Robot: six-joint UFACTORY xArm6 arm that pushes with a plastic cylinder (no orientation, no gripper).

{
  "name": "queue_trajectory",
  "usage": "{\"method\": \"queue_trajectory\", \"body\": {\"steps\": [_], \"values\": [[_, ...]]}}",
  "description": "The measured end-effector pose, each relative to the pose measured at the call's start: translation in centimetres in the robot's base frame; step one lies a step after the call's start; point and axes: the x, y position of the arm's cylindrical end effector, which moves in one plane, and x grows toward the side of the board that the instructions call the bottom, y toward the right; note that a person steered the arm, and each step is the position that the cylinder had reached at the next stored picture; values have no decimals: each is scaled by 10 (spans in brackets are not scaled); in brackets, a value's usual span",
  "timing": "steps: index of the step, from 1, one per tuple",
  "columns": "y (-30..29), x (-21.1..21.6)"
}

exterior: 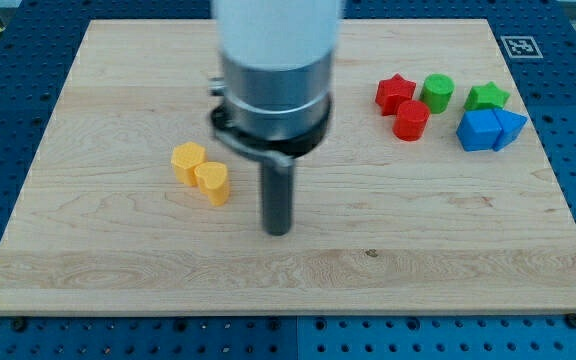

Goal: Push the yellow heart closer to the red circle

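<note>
The yellow heart (212,183) sits left of the board's middle, touching a second yellow block (188,162), a hexagon, on its upper left. The red circle (411,120) stands at the view's upper right, just below and right of a red star (394,93). My tip (278,229) rests on the board a short way right of and slightly below the yellow heart, apart from it. The arm's white and grey body rises above the rod and hides the board behind it.
A green circle (437,92) and a green star (487,97) lie right of the red star. Two blue blocks (490,130) touch each other below the green star. The wooden board (118,260) lies on a blue table.
</note>
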Motion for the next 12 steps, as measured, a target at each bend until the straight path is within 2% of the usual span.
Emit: {"method": "queue_trajectory", "body": {"steps": [1,2,3,5,8,11,12], "values": [[-53,0],[-80,-13],[-74,-20],[-22,-53],[-37,-66],[-38,-130],[-31,-137]]}}
